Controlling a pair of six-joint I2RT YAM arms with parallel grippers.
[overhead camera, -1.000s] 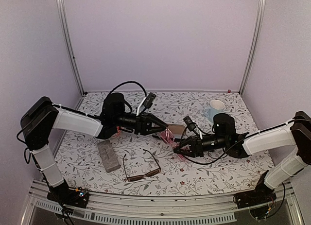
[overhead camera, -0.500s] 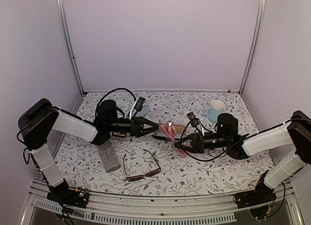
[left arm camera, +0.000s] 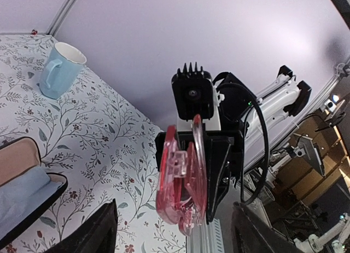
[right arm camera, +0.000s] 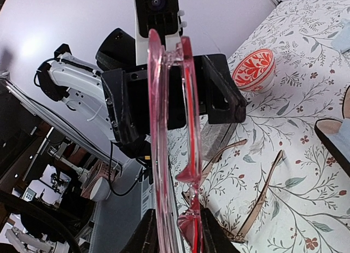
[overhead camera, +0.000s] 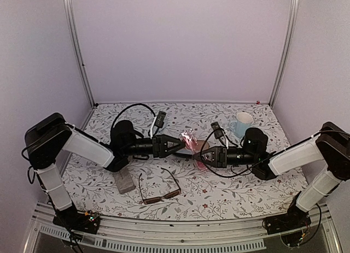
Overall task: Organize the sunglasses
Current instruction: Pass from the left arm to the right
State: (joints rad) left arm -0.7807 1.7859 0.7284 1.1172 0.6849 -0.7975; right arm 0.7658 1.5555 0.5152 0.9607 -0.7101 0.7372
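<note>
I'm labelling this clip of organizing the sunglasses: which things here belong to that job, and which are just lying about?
Job: pink sunglasses, brown sunglasses.
Lying about: blue mug, red patterned bowl, grey case, open black case.

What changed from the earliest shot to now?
The left hand pulled back, came in again and opened wide, facing the pink glasses. The right hand kept hold of them and shifted them slightly up in the top view. The brown glasses, mug and grey case stayed put.
</note>
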